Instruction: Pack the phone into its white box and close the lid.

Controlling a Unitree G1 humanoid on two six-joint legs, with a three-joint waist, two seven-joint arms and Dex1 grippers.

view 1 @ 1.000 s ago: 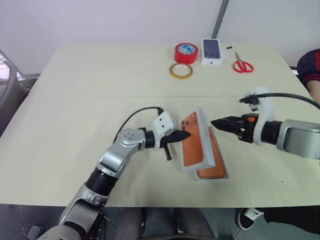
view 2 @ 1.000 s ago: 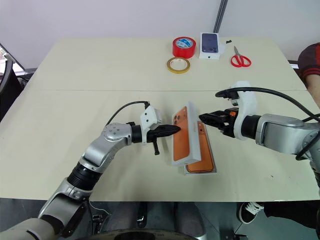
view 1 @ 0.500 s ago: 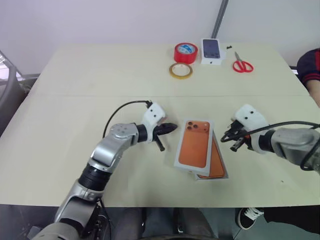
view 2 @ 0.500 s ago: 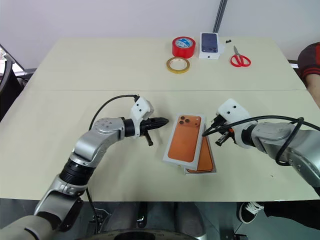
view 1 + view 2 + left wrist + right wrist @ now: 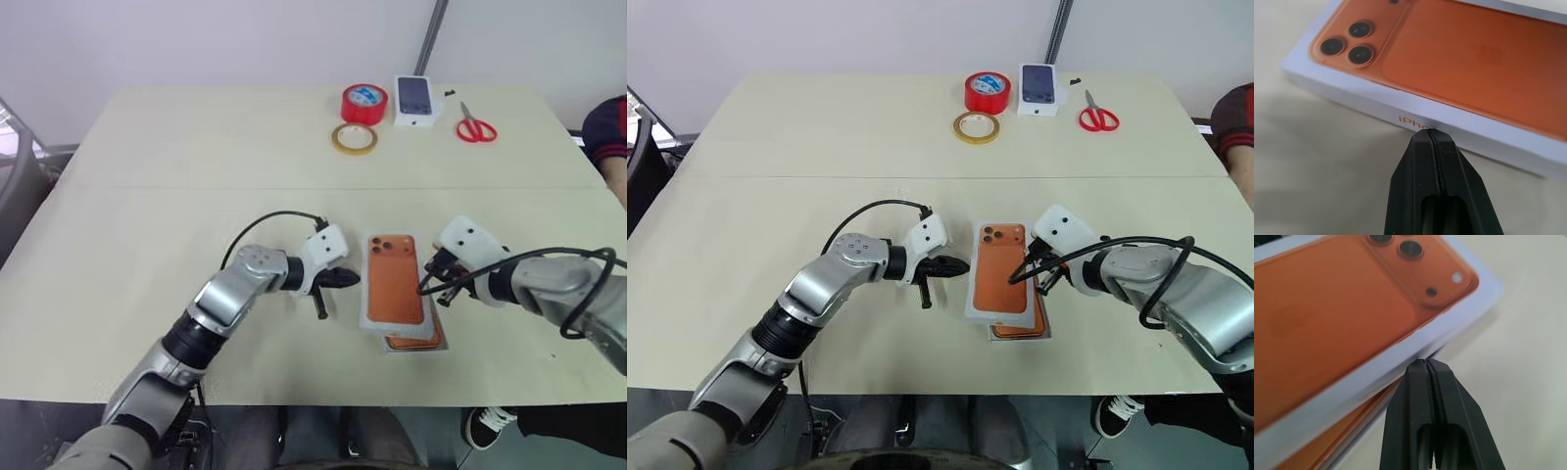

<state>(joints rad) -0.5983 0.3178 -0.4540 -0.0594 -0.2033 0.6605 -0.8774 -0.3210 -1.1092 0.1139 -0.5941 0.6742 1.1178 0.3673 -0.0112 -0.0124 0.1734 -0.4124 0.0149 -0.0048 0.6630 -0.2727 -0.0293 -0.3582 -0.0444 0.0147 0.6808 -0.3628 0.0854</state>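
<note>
The lid [image 5: 394, 291], white with an orange phone pictured on top, lies flat over the white box [image 5: 440, 342], shifted a little off it. The orange phone [image 5: 416, 336] shows in the box past the lid's near right corner. My left gripper [image 5: 353, 279] is shut, its tip against the lid's left side wall [image 5: 1415, 115]. My right gripper [image 5: 423, 290] is shut too, its tip at the lid's right edge [image 5: 1415, 350], above the strip of phone [image 5: 1308, 455] that sticks out below.
At the table's far side lie a red tape roll [image 5: 364, 103], a tan tape ring [image 5: 354, 139], a small white box picturing a dark phone [image 5: 415, 100] and red scissors [image 5: 476, 127]. A person's sleeve [image 5: 609, 132] is at the right edge.
The lid, propped on edge between both grippers a second ago, has dropped flat onto the box. The right gripper shut, rolled and sank; the left tip returned to the lid's side.
</note>
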